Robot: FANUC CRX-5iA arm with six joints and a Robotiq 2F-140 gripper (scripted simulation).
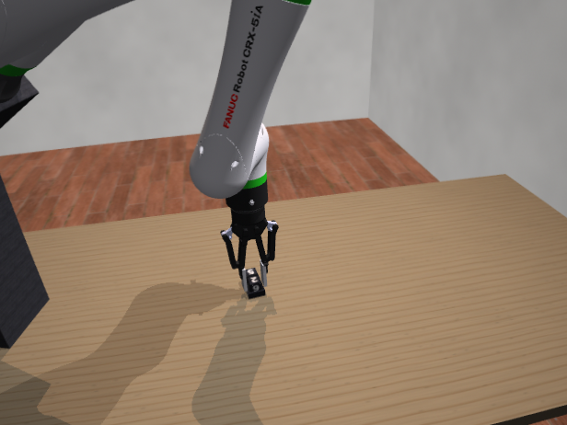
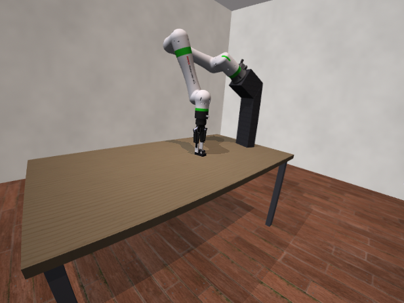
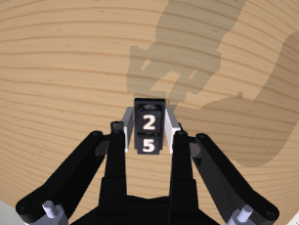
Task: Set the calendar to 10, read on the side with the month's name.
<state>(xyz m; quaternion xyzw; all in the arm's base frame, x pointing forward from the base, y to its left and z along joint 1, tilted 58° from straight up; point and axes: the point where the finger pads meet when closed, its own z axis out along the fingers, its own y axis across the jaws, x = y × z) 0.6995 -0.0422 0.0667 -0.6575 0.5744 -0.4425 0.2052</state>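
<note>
The small black calendar [image 1: 257, 292] [image 2: 200, 154] stands on the table, under the gripper. In the wrist view two black cubes lie in a row. The farther cube [image 3: 149, 121] shows a white 2 on top and the nearer cube [image 3: 149, 147] shows a white 5. The tray itself is hard to tell apart from the cubes. The side with the month's name is not visible. My gripper [image 1: 253, 279] [image 2: 199, 151] [image 3: 149, 116] points straight down and its fingers stand partly open. The pads flank the cube with the 2, close to its sides, without a clear squeeze.
The wooden table [image 1: 391, 276] [image 2: 98, 183] [image 3: 65, 61] stretches wide on all sides. The arm's dark pedestal [image 2: 249, 111] [image 1: 14, 285] stands at the table's far edge. The arm's shadow falls on the table beside the calendar.
</note>
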